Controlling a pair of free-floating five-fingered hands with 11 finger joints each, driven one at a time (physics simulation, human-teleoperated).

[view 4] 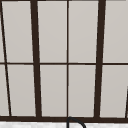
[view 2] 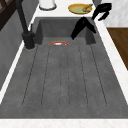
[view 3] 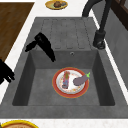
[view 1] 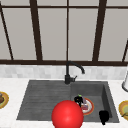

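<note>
A red-rimmed plate [view 3: 58, 88] lies on the floor of the sink basin [view 3: 40, 95] and carries a purple eggplant [view 3: 80, 80] with a green stem and a reddish strip of food [view 3: 66, 79]. My left hand [view 3: 43, 45] hovers open above the basin's left wall near the front, its straight fingers slanting down toward the plate; it is also seen from the left side [view 2: 82, 26]. My right hand [view 1: 103, 117] hangs open over the front right rim of the sink [view 2: 101, 11], holding nothing. A large red sphere [view 1: 67, 115] sits in the foreground of the front view.
A black faucet [view 1: 68, 75] rises behind the sink, beside the ribbed drainboard [view 1: 42, 100]. A plate with dark food [view 1: 2, 100] rests on the left counter. On the right counter stand a yellow plate [view 1: 123, 108] and a white container [view 1: 125, 83]. A window [view 4: 67, 57] is above.
</note>
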